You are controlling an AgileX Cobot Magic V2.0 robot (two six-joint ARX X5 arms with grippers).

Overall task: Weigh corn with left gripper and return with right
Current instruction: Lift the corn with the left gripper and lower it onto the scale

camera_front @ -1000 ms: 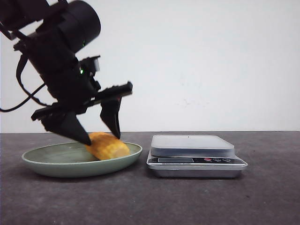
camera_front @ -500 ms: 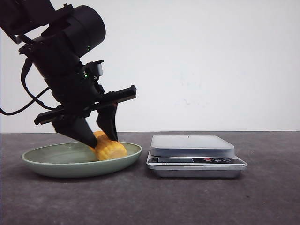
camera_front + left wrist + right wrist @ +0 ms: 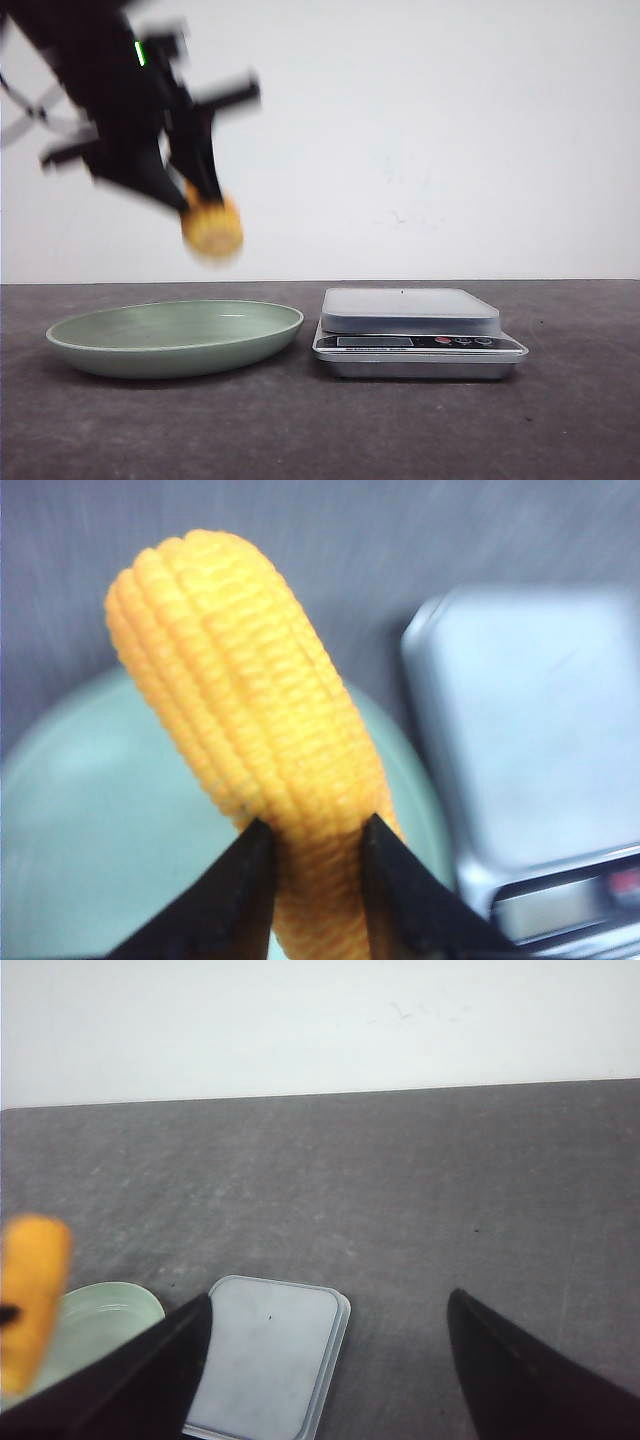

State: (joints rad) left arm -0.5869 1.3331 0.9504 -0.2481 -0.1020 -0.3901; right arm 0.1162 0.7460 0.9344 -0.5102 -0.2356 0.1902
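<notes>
Two grippers in our notes. We see the left gripper [image 3: 190, 205] up in the air, motion-blurred in the front view, its fingers clamped on the corn [image 3: 212, 229]. The corn hangs at the fingertips, clear of everything below it. In the left wrist view we note the two dark fingers [image 3: 235, 895] pinching the cob [image 3: 250, 750] close to one end, with most of its length sticking out past the tips; kernel rows run lengthwise, yellow-orange.

Below the left gripper, and well apart from it, sits the green plate [image 3: 130, 355] on the table [image 3: 320, 430]. We see nothing touching the plate. Off to the side of the gripper toward the robot's right, and lower, sits the scale [image 3: 415, 330], just beside the plate's rim, its flat top bare of load in the front view. In the left wrist view the scale [image 3: 530, 740] and the plate [image 3: 90, 810] lie blurred behind the corn.

We record the right gripper [image 3: 325, 1360] with its fingers spread wide and nothing between them. Between and beyond its fingers lies the scale [image 3: 270, 1355]; the plate [image 3: 110, 1310] lies past one finger, and the corn [image 3: 32, 1295] shows as an orange blur at that edge, well apart from this gripper.
</notes>
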